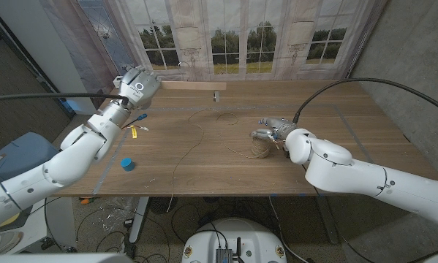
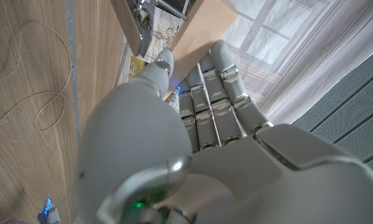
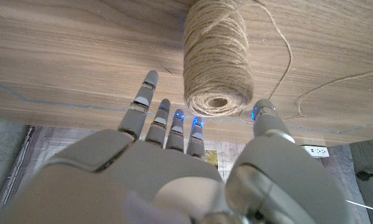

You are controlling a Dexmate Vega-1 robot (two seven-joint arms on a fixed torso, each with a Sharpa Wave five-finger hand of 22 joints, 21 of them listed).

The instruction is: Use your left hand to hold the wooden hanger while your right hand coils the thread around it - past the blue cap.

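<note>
A: Wooden table (image 1: 328,157), curtained window behind. Left hand (image 1: 134,88) grips the wooden hanger (image 1: 193,85), raised at the far edge. Blue cap (image 1: 127,164) sits near the front-left edge.

B: Right hand (image 1: 271,131)?

A: Fingers spread, holding nothing, just beside the twine spool (image 1: 259,150). Loose thread (image 1: 193,135) trails toward the hanger.

B: Advice: pinch the spool firmly, keep the hanger steady, feed with light tension.

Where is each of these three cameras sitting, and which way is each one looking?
Head view: from the robot's head, down over the table; both arms, left hand, right hand.
Left wrist view: along the left hand, which grips the wooden hanger.
Right wrist view: along the right hand, its fingers spread before the twine spool.
Shared: spool and loose thread, seen from the head and right wrist.
</note>
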